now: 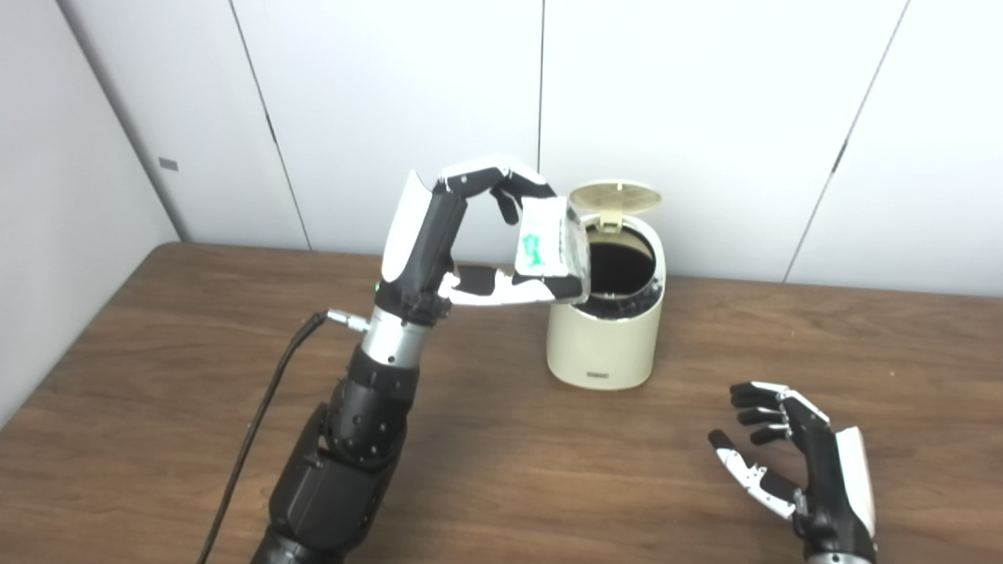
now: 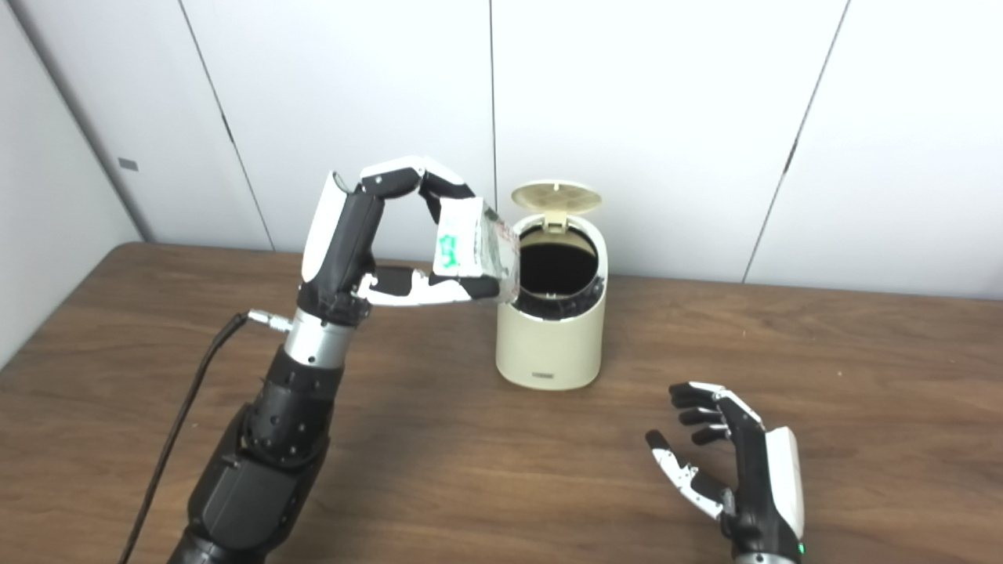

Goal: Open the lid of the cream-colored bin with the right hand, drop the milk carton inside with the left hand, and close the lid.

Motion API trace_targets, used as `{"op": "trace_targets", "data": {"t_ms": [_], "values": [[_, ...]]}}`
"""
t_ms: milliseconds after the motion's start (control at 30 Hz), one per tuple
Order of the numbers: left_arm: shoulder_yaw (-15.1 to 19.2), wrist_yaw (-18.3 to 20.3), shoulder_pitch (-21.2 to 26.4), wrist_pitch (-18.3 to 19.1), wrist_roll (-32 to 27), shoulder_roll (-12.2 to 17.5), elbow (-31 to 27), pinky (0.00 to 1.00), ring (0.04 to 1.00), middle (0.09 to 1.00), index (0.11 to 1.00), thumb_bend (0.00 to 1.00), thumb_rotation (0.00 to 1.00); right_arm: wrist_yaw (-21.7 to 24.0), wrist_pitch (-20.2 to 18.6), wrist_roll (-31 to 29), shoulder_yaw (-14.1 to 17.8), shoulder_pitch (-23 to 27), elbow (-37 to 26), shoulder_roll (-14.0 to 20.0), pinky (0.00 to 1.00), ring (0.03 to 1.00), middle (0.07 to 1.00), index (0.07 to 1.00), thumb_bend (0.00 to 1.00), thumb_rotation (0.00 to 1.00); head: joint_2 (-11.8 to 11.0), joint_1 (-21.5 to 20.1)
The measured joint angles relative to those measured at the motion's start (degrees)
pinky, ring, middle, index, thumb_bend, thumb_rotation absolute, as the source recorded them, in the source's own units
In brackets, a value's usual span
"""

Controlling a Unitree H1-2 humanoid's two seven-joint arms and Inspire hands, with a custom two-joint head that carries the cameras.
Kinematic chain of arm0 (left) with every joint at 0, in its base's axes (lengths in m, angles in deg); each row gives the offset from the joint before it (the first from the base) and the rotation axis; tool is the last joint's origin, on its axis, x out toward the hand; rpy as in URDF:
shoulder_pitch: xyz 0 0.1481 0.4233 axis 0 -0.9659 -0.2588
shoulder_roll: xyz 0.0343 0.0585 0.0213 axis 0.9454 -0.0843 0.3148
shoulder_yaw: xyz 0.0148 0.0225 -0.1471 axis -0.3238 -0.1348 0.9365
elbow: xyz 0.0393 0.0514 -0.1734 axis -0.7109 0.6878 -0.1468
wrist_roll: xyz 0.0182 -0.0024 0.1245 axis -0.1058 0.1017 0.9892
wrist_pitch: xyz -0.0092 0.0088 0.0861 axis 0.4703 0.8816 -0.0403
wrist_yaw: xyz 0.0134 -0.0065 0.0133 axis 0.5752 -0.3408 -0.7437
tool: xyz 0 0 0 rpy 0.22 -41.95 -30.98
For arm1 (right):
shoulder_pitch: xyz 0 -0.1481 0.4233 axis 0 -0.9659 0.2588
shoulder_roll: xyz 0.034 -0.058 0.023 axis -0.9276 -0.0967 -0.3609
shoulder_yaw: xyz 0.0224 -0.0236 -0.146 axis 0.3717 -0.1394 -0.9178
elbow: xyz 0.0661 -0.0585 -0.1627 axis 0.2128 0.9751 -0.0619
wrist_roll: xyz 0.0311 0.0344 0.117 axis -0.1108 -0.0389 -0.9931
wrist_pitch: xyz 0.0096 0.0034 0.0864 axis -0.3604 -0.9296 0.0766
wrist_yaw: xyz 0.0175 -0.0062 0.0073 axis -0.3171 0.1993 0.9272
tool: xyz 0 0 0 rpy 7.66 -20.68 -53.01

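Note:
The cream-colored bin stands on the wooden table near the back wall. Its round lid is flipped up and open, and the inside looks dark. My left hand is raised beside the bin's left rim and is shut on the milk carton, a small white carton with green print, pinched between fingers above and thumb below. The carton sits over the bin's left edge. My right hand rests low at the front right, open and empty, apart from the bin.
White wall panels stand right behind the bin. A black cable runs along my left forearm to the table's front edge.

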Motion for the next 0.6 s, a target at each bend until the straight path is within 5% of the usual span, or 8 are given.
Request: {"op": "trace_targets", "data": {"t_ms": [433, 600], "values": [[-24.8, -26.1, 9.6, -0.7, 17.9, 11.3, 7.6, 0.35, 0.475, 0.472, 0.480, 0.51, 0.00, -2.2, 0.0, 1.2, -1.9, 0.6, 0.6, -0.4, 0.49, 0.600, 0.639, 0.634, 0.30, 0.00, -0.3, -2.6], [-30.1, -33.9, 13.1, -1.0, 25.3, 12.7, 8.9, 0.37, 0.472, 0.474, 0.473, 0.51, 0.00, -2.3, 0.1, 1.0, -2.5, 0.5, 0.6, -0.3, 0.49, 0.594, 0.634, 0.632, 0.29, 0.00, 0.0, -3.4]]}}
